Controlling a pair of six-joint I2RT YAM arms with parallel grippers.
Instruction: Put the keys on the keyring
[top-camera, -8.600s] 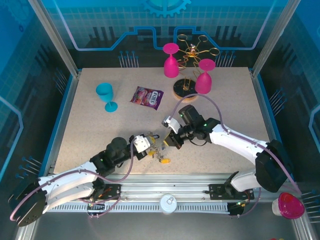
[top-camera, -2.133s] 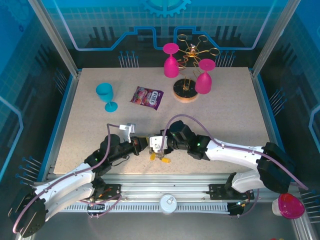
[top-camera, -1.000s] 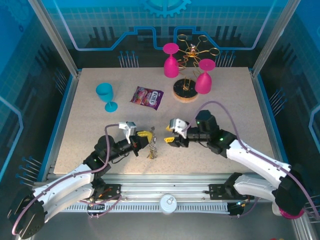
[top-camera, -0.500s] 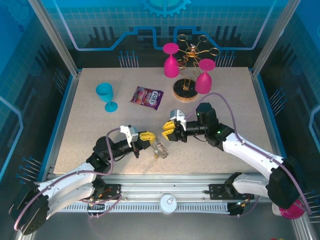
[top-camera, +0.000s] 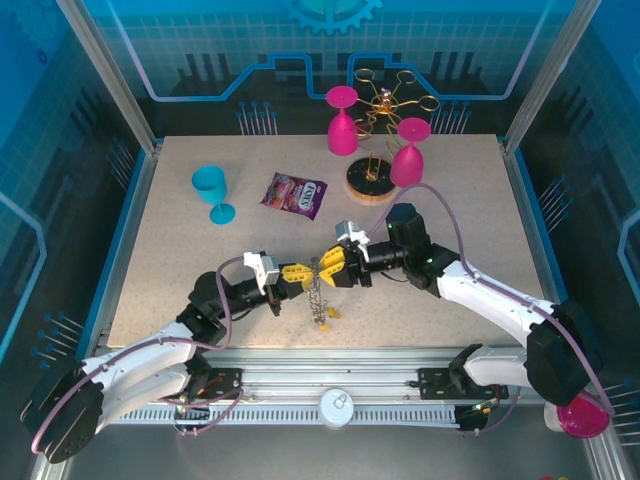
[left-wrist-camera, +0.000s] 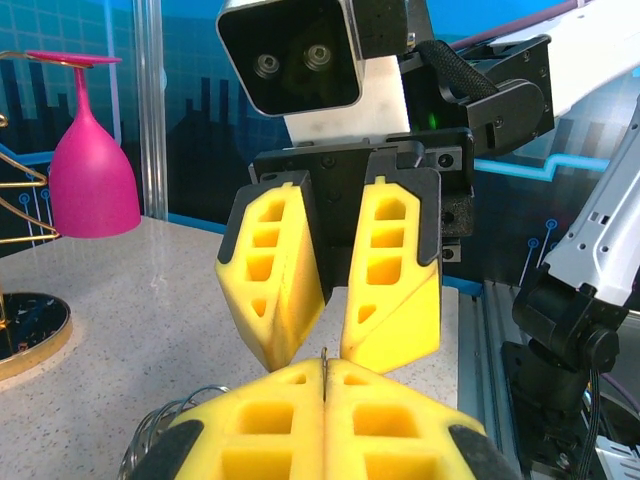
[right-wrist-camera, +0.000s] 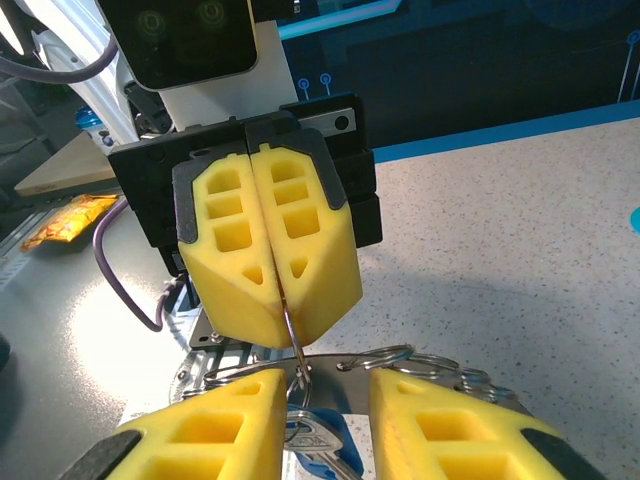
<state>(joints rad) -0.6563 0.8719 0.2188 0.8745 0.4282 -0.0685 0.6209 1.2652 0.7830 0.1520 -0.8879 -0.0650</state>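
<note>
Above the speckled tabletop (top-camera: 450, 210), near its front edge, the left gripper (top-camera: 297, 272) is clamped on the keyring (top-camera: 319, 290). The keys (right-wrist-camera: 312, 432) dangle below. The right gripper (top-camera: 331, 267) faces it tip to tip, parted, with the ring's wire between its fingers.

The left claw (left-wrist-camera: 325, 372) hides most of the keyring (left-wrist-camera: 165, 420), the lower edge of the right wrist view cuts off the keys (right-wrist-camera: 314, 438), and from above their tags blur together.

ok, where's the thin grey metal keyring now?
Top view, front centre: the keyring hangs from the shut left gripper, with the open right gripper facing it.
</note>
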